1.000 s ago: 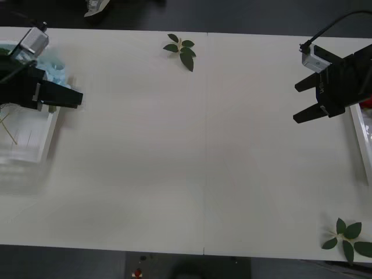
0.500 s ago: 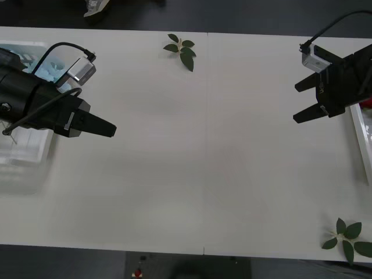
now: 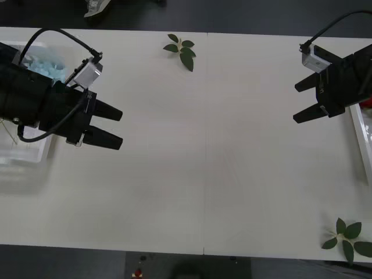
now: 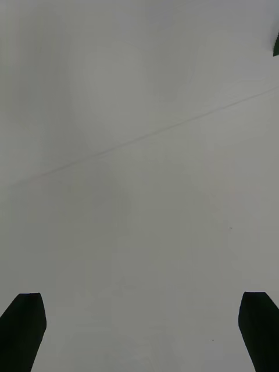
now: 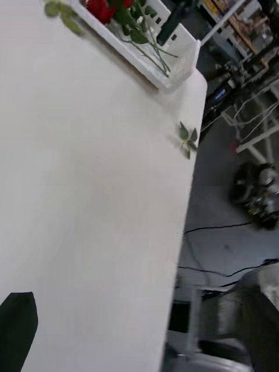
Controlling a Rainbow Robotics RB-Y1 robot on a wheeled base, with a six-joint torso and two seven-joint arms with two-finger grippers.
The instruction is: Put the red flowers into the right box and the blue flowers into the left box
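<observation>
Your pale sky-blue hydrangea clusters (image 3: 43,67) lie in the translucent white slotted tray (image 3: 32,148) at the table's 9 o'clock edge; I can't count them. The red roses (image 5: 104,7) sit in the white-rimmed tray (image 3: 359,131) at 3 o'clock. Your left gripper (image 3: 113,128) hovers just beside the left tray, fingers spread and empty. Your right gripper (image 3: 301,102) hangs beside the right tray, also spread. The cream tabletop (image 3: 209,151) carries two loose green leaf sprigs, at 12 (image 3: 181,51) and at 5 o'clock (image 3: 347,237). Beyond it, dark floor and cables.
</observation>
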